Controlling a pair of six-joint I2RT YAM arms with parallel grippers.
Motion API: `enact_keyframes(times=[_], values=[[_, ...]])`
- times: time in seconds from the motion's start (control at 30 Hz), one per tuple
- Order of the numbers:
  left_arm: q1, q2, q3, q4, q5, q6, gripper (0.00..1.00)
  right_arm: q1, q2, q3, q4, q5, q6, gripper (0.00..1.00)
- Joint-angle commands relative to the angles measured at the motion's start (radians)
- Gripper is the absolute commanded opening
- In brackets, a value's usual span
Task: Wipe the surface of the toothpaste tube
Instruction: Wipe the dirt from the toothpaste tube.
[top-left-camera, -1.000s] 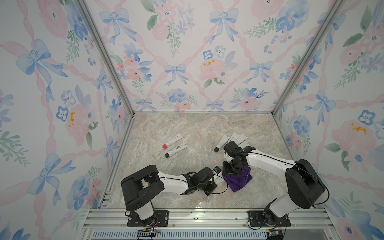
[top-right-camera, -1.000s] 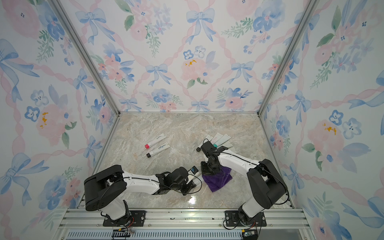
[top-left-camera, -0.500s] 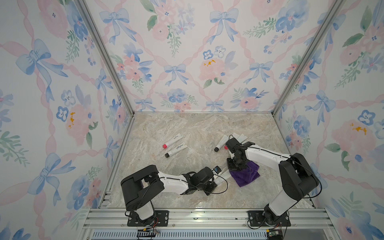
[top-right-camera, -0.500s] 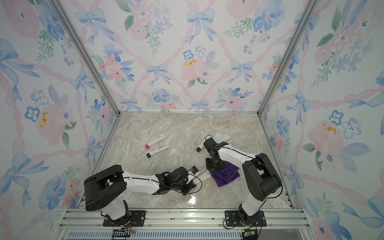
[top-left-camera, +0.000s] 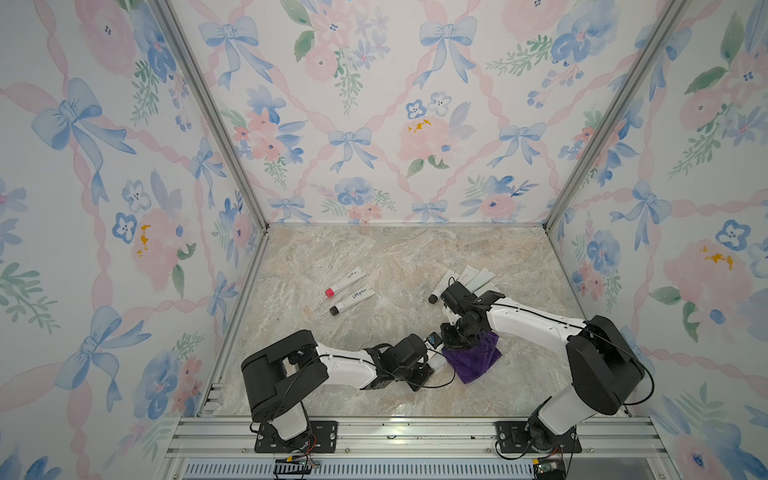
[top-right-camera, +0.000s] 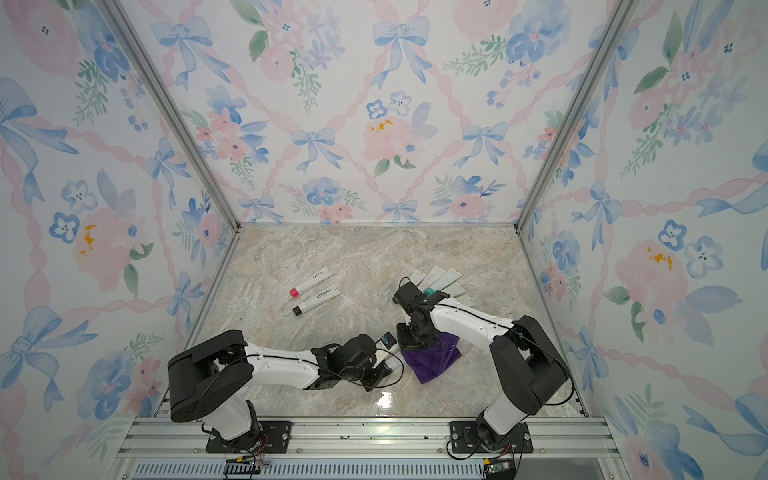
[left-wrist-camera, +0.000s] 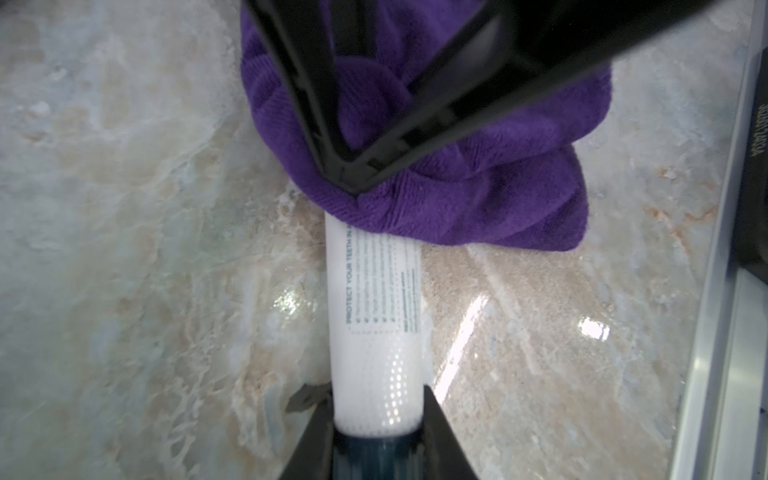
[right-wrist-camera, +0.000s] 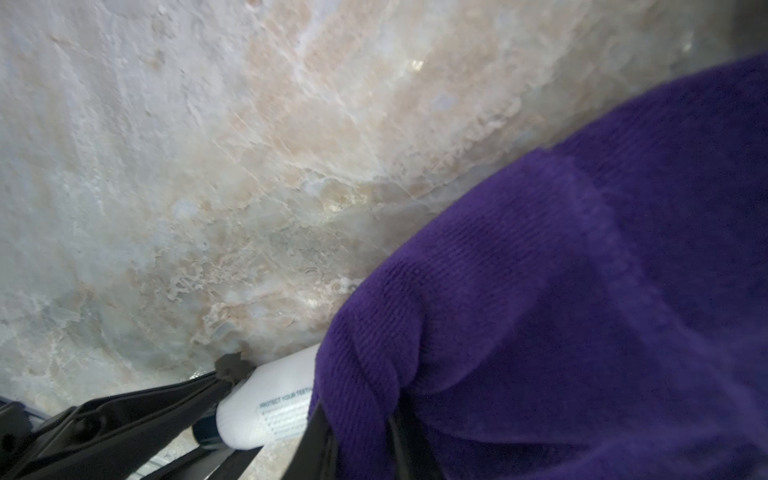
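A white toothpaste tube (left-wrist-camera: 376, 332) with printed text lies low over the marble floor. My left gripper (left-wrist-camera: 378, 415) is shut on its dark cap end. A purple cloth (left-wrist-camera: 457, 187) covers the tube's far end, and my right gripper (left-wrist-camera: 353, 183) is shut on the cloth and presses it onto the tube. In the right wrist view the cloth (right-wrist-camera: 540, 291) hides most of the tube (right-wrist-camera: 270, 399) and of my right gripper (right-wrist-camera: 361, 424). In both top views the left gripper (top-left-camera: 428, 368) (top-right-camera: 380, 365) and the right gripper (top-left-camera: 455, 338) (top-right-camera: 415, 338) meet at the cloth (top-left-camera: 473, 359) (top-right-camera: 432, 361), near the front middle.
A red-capped tube (top-left-camera: 345, 282) and a black-capped tube (top-left-camera: 352, 301) lie side by side at the middle left. Several more tubes (top-left-camera: 469, 278) are fanned out at the back right, behind the right arm. An aluminium rail (top-left-camera: 395, 432) runs along the front edge.
The right gripper drew the cloth to the right, away from the left gripper, and has since slid it back towards it along the tube. The left arm has stayed put.
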Motion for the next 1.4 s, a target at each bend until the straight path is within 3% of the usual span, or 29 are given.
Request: enact_keyframes(times=[0.0, 0.17, 0.3, 0.7, 0.83, 1.03, 1.2, 1.37], values=[[0.011, 0.009, -0.014, -0.031, -0.023, 0.002, 0.28, -0.049, 0.07, -0.011, -0.072, 0.115, -0.041, 0.2], [0.012, 0.009, -0.017, -0.031, -0.025, 0.001, 0.27, -0.124, 0.102, 0.003, -0.107, 0.233, -0.086, 0.2], [0.012, 0.015, -0.012, -0.032, -0.025, 0.002, 0.27, -0.139, 0.097, 0.004, -0.103, 0.236, -0.092, 0.2], [0.013, 0.02, -0.01, -0.031, -0.023, 0.002, 0.28, 0.025, -0.007, -0.027, -0.021, -0.046, 0.003, 0.2], [0.013, 0.02, -0.01, -0.031, -0.021, 0.002, 0.28, 0.05, -0.033, -0.058, 0.016, -0.089, 0.035, 0.2], [0.013, 0.019, -0.011, -0.032, -0.02, 0.002, 0.27, -0.041, 0.015, -0.077, -0.016, -0.003, -0.023, 0.2], [0.015, 0.016, -0.012, -0.032, -0.024, 0.002, 0.28, -0.125, 0.077, -0.033, -0.091, 0.189, -0.084, 0.2], [0.016, 0.016, -0.012, -0.031, -0.022, 0.002, 0.27, -0.155, 0.081, -0.016, -0.1, 0.243, -0.096, 0.2]])
